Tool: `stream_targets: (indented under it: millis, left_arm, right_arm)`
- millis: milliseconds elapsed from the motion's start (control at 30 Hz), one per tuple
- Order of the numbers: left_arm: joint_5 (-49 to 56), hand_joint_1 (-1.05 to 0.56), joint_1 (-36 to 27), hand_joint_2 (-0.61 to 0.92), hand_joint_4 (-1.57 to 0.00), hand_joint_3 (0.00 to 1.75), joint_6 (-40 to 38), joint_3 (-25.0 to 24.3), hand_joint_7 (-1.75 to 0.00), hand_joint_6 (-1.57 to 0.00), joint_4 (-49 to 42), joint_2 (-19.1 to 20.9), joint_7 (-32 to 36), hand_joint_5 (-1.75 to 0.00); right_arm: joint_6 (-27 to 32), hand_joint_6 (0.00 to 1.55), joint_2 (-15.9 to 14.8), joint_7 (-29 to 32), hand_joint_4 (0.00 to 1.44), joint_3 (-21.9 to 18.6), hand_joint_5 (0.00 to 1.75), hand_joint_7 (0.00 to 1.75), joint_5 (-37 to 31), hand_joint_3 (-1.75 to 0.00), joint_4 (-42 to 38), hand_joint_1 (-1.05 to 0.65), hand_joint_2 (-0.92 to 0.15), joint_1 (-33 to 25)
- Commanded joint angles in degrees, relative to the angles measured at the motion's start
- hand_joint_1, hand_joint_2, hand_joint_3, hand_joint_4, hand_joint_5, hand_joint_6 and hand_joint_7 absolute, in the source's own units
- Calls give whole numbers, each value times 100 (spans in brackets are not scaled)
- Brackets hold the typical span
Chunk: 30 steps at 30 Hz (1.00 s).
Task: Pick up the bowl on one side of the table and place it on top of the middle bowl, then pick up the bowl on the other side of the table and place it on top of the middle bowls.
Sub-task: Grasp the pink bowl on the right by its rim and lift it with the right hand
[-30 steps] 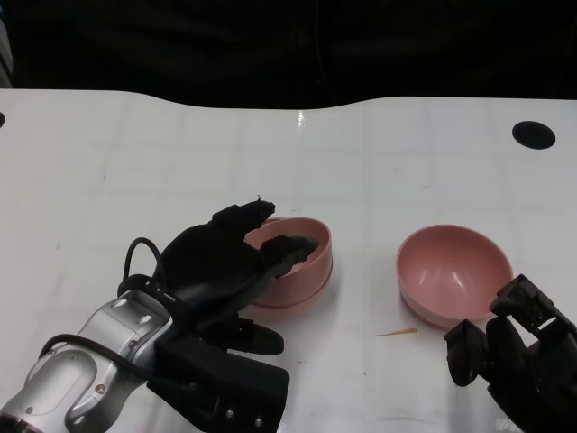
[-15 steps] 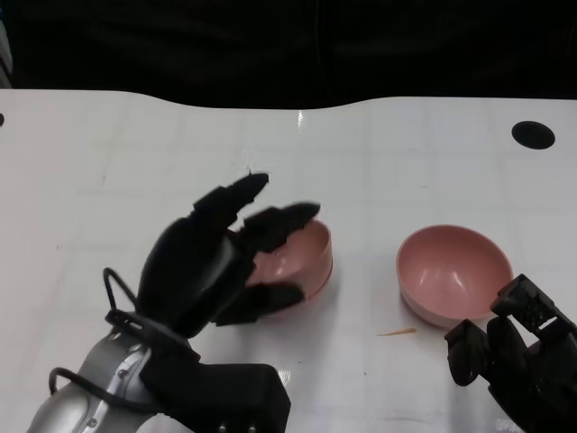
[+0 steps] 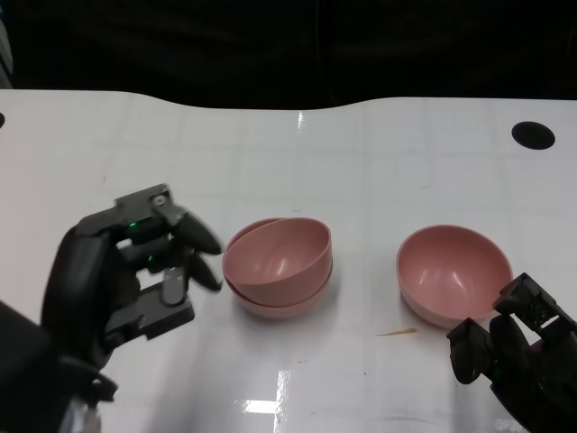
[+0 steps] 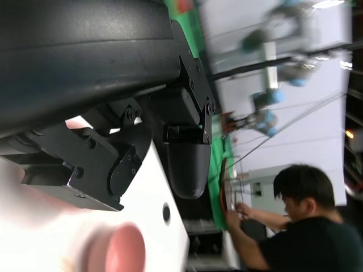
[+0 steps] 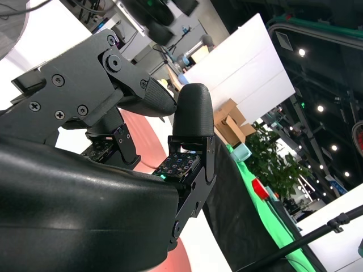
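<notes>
So on my head cam the left hand (image 3: 122,271) sits at the lower left, fingers nearly closed and holding nothing, just beside the stacked pink bowls (image 3: 278,266) but not touching them. There's a thin strip of bare white table (image 3: 297,162) between the fingertips and the stack. The top bowl sits tilted in the lower one, its rim higher on the side away from my left hand. The stack is about mid-table, with lots of open white surface behind it up to the wavy far edge.

Moving right, there's a clear gap of table, then the single pink bowl (image 3: 453,271), upright and on its own. A small toothpick-like sliver (image 3: 397,333) lies on the table just in front of that gap. The right hand (image 3: 514,356) is at the lower right corner, right up against the near side of that bowl, fingers curled upward and nothing in them; I can't tell if it actually touches the rim. A black round hole (image 3: 533,134) sits near the far right edge.

The left wrist cam gives me what the head cam doesn't: a person (image 4: 295,226) in a dark top beside the table, plus a blurry pink bowl edge. The right wrist cam shows that hand's fingers (image 5: 190,122) closed with pink bowl behind them.
</notes>
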State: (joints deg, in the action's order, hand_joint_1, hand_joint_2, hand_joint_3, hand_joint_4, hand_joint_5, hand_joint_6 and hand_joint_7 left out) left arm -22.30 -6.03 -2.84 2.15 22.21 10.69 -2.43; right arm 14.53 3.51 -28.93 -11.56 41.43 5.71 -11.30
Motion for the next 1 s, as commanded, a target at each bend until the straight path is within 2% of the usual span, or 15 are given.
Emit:
stream_targets:
  millis: [33,200,300,433,533,600,667,700,733,800,867,900,933,967,1000]
  left_arm:
    - [-1012,13,-266,40,-96,164,-885,-444,-173,-83,470,204,-309,-175]
    - [-2407,11,-640,56,-94,148,-2088,-1081,-175,-80,638,587,-761,-175]
    - [-2755,7,-813,58,-93,146,-2420,-1295,-175,-80,494,744,-1110,-175]
    - [-2867,5,-999,61,-89,139,-2781,-1438,-175,-80,359,924,-1364,-175]
    - [-2909,5,-1031,67,-88,136,-2972,-1501,-175,-79,166,1059,-1680,-175]
    - [-2868,3,-1024,67,-89,135,-3076,-1510,-175,-79,77,1163,-1811,-175]
    - [-2842,3,-1017,67,-89,134,-3137,-1525,-175,-79,54,1193,-1849,-175]
    - [-2869,3,-1004,67,-89,134,-3162,-1547,-175,-79,18,1182,-1873,-175]
    - [-2922,3,-992,68,-90,135,-3198,-1575,-175,-79,-13,1163,-1878,-175]
    - [-3003,3,-979,69,-90,135,-3249,-1624,-175,-80,-58,1129,-1915,-175]
    - [-3051,3,-984,68,-90,135,-3300,-1667,-175,-80,-76,1115,-1931,-175]
    - [-3070,2,-989,68,-90,134,-3336,-1692,-175,-80,-65,1107,-1899,-175]
    - [-3076,2,-991,68,-89,134,-3364,-1711,-175,-80,-54,1101,-1872,-175]
    - [-3133,1,-991,68,-89,134,-3396,-1752,-175,-80,-48,1052,-1810,-175]
    - [-3178,2,-990,68,-90,134,-3414,-1784,-175,-81,-46,1010,-1773,-175]
  right_arm:
    - [6,82,-98,5,81,-52,175,138,27,-112,-18,-4,-56,27]
    - [34,81,-91,99,80,-53,175,139,16,-113,46,-3,-56,20]
    - [-9,81,-100,133,80,-41,175,140,-34,-114,79,-4,-56,18]
    - [-527,77,2,41,81,2,175,145,-300,-115,54,-5,-56,20]
    - [-1264,80,162,158,83,91,175,141,-795,-115,136,-5,-54,21]
    - [-2227,80,255,328,85,179,175,141,-1539,-113,78,-5,-54,40]
    - [-2752,78,290,392,85,236,175,143,-1875,-112,-23,-5,-56,56]
    - [-3333,77,248,465,85,219,175,144,-2246,-111,-170,-5,-56,132]
    - [-3861,78,193,571,88,198,164,140,-2633,-107,-283,-9,-58,190]
    - [-4688,79,48,734,90,154,156,137,-3226,-102,-430,-11,-61,286]
    - [-5328,89,-226,944,91,84,131,104,-3912,-81,-466,-21,-71,362]
    - [-5672,91,-512,1125,91,1,115,80,-4669,-64,-401,-30,-81,404]
    - [-5890,87,-710,1279,88,-47,73,39,-5202,-53,-369,-46,-87,431]
    - [-5978,87,-1031,1417,89,-131,54,23,-6088,-49,-119,-51,-90,427]
    - [-5971,70,-1261,1518,71,-178,34,12,-6745,-49,107,-61,-91,410]
